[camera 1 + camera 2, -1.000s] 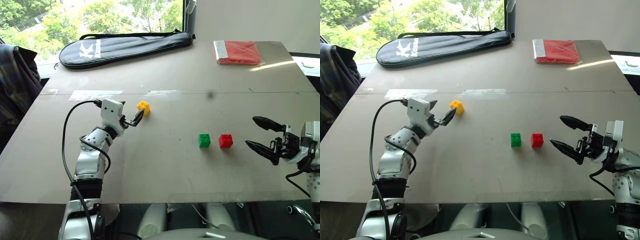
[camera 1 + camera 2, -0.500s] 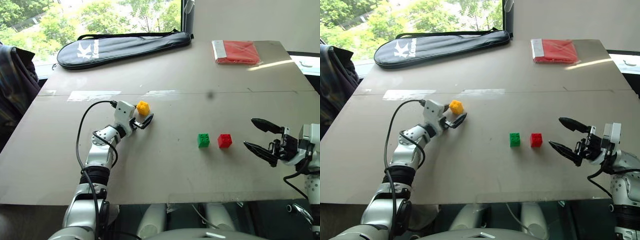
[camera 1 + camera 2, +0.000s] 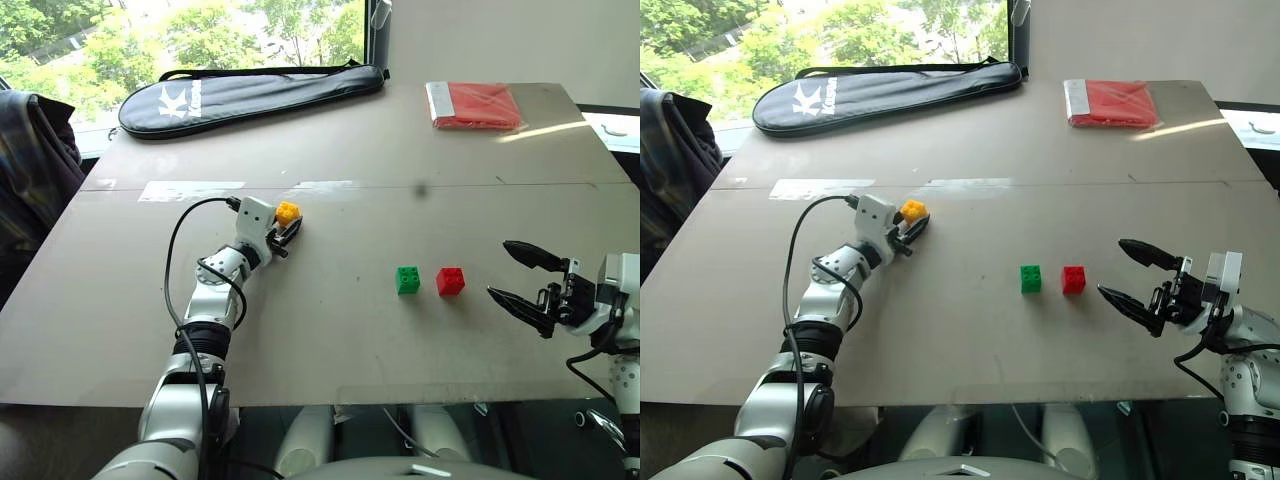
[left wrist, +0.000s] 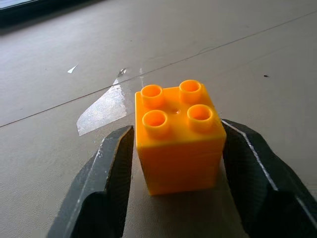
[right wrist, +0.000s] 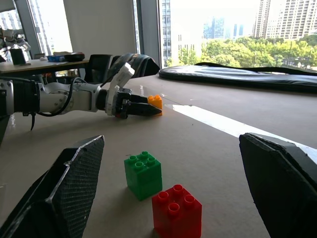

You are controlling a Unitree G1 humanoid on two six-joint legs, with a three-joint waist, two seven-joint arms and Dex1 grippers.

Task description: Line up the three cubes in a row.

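Yellow cube (image 4: 179, 137) in L end effector (image 4: 176, 163).

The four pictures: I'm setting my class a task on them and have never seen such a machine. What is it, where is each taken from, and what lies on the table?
It is a humanoid robot with two arms, each ending in two black fingers. Two pictures come from its head, one from each wrist. On the table lie a green cube near a red cube, a black racket bag and a flat red packet. The left gripper is shut on the yellow cube. The right gripper is open, holding nothing.
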